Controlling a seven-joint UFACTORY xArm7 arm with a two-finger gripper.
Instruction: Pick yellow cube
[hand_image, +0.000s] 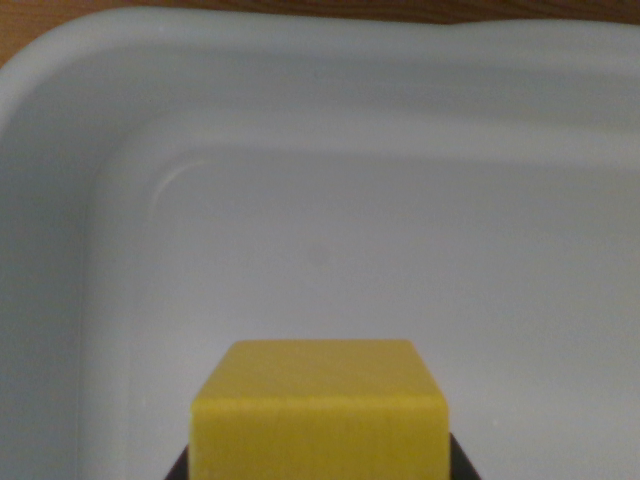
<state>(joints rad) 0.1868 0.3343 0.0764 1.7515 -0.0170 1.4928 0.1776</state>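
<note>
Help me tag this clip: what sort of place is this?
Probably a tabletop robot test setup: a pale plastic bin sits on a wooden surface, and a yellow cube is close under the wrist camera. Little else shows.

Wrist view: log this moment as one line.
target: yellow cube | location: bottom centre, above grey tub | gripper: dark parts flank cube, grasp unconfirmed | tub floor bare

A wooden surface (300, 8) shows along the top edge, bearing a pale grey tub (60, 150).
</note>
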